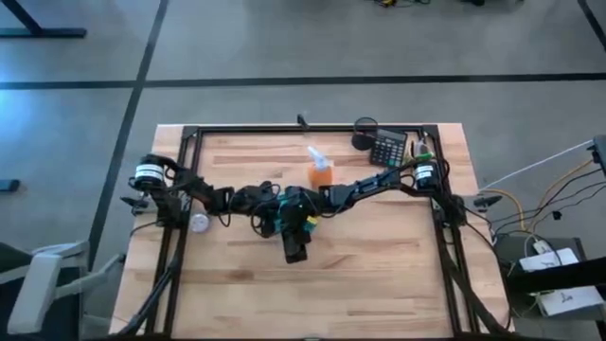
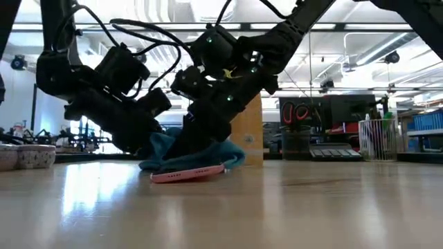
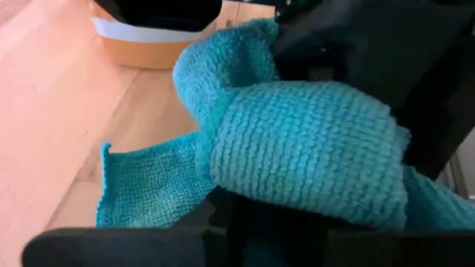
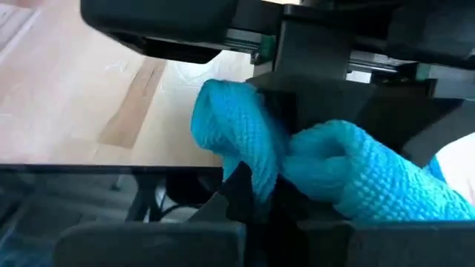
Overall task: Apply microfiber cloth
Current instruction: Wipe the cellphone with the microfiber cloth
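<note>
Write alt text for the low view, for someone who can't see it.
Two dark robot arms lean down together over a turquoise microfiber cloth bunched on a pink-edged phone lying flat on the wooden table. An orange spray bottle stands just behind them, and a workshop with shelves and a pen cup fills the background.

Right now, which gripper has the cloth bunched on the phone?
Both meet there; the right gripper presses the microfiber cloth onto the phone, the left gripper alongside.

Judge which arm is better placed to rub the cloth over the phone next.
Probably the right: its gripper appears shut on the microfiber cloth, pressing it onto the phone. The left gripper sits alongside, also touching cloth.
</note>
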### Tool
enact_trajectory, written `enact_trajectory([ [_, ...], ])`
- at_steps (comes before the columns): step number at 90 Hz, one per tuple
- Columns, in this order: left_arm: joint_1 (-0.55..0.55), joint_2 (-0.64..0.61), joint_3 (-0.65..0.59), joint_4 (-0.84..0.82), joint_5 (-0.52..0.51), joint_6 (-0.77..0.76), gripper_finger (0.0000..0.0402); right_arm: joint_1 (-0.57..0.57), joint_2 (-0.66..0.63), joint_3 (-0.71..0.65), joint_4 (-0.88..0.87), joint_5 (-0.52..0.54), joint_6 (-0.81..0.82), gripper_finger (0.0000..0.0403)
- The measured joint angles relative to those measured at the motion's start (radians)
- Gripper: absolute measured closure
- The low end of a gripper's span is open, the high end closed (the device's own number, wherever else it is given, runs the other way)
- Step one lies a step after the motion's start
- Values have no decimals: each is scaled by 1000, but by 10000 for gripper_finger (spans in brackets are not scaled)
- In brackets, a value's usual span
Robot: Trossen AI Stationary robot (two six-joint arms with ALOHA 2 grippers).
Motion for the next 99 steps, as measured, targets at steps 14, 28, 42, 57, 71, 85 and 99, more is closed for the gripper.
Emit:
enact_trajectory([
  [14, -1, -121, -3, -117, 0, 14, 343, 0, -28, -1, 9, 17, -4, 403],
  [28, -13, -273, -8, -277, 40, 66, 342, -14, -75, 3, 26, 104, -19, 403],
  [42, -9, -418, -7, -446, -63, 72, 342, -3, -95, 2, 1, 112, -44, 403],
  [57, -14, -530, -21, -533, -116, 26, 342, -9, -102, 3, -65, 198, -80, 403],
  [71, -40, -572, -50, -528, -123, -14, 342, -11, -101, 2, -110, 227, -28, 403],
  [85, -55, -571, -81, -472, -277, -115, 342, -21, -86, -1, -140, 239, 18, 403],
  [99, -55, -561, -112, -318, -311, -60, 342, -21, -74, -2, -163, 230, 20, 382],
])
